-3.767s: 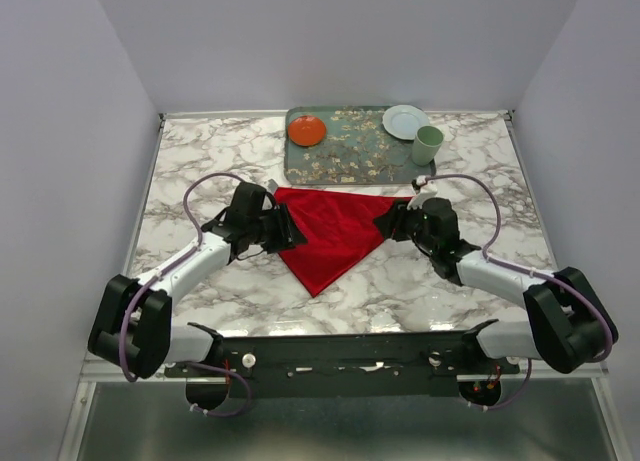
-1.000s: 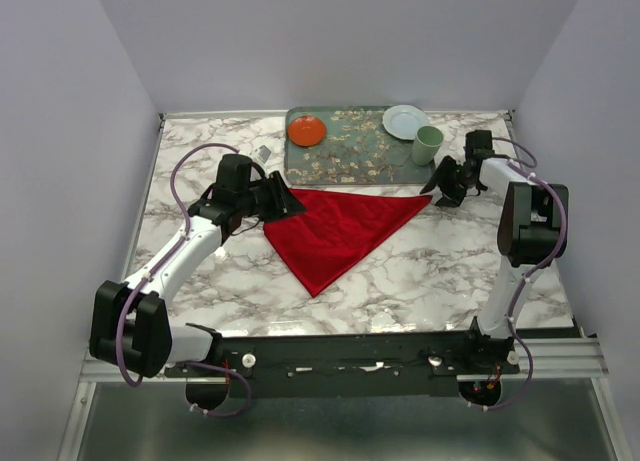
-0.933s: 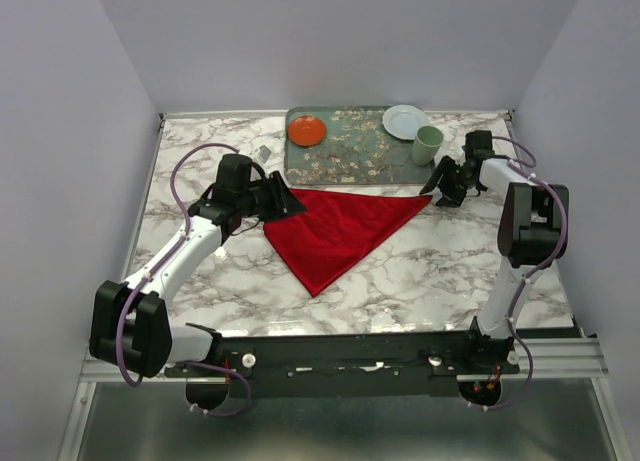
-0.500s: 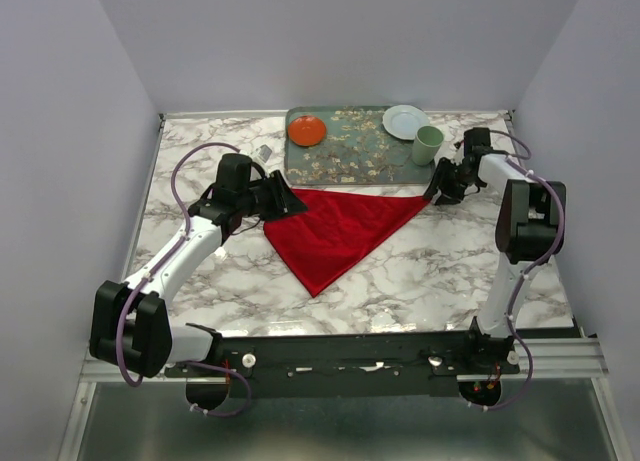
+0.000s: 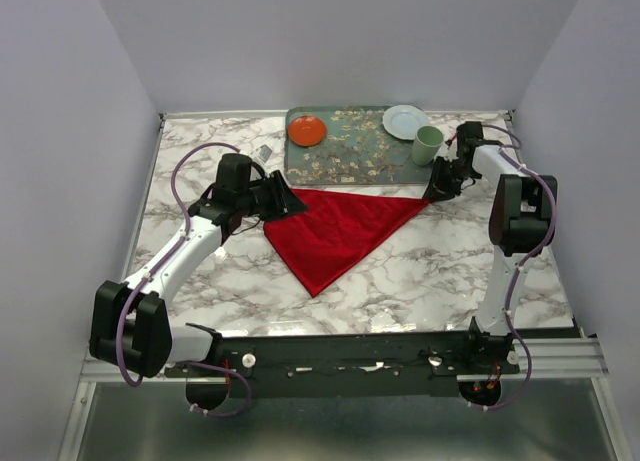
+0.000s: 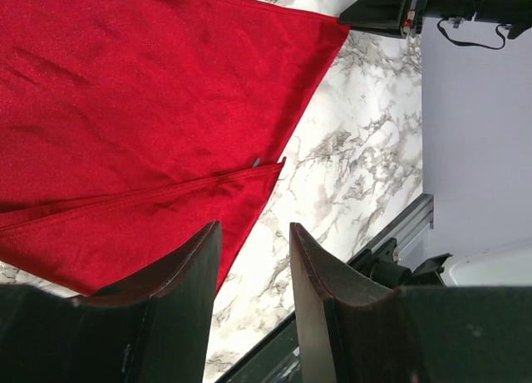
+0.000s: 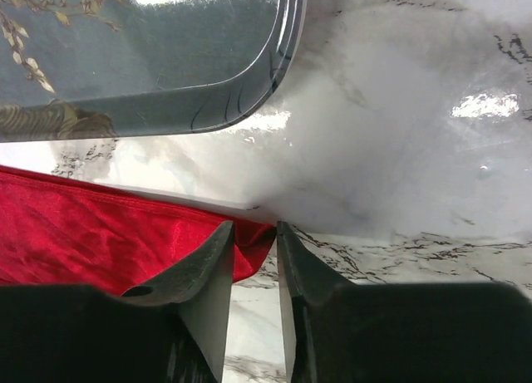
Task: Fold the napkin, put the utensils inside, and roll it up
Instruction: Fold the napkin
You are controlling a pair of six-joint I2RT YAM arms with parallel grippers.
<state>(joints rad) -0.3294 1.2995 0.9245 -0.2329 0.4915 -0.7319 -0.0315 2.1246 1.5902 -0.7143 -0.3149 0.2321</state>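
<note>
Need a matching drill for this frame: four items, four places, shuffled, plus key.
Items
1. napkin
2. orange plate
3. green cup
4. right hand

Places
A. beside the white plate
B. astride the napkin's right corner
C. flat on the marble table, on the near side of the tray
D. left end of the tray

Pairs: 1-C, 2-D, 3-A, 4-B

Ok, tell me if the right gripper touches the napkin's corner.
Yes. In the right wrist view the right gripper straddles a corner of the red napkin, and the cloth lies against its fingers.
</note>
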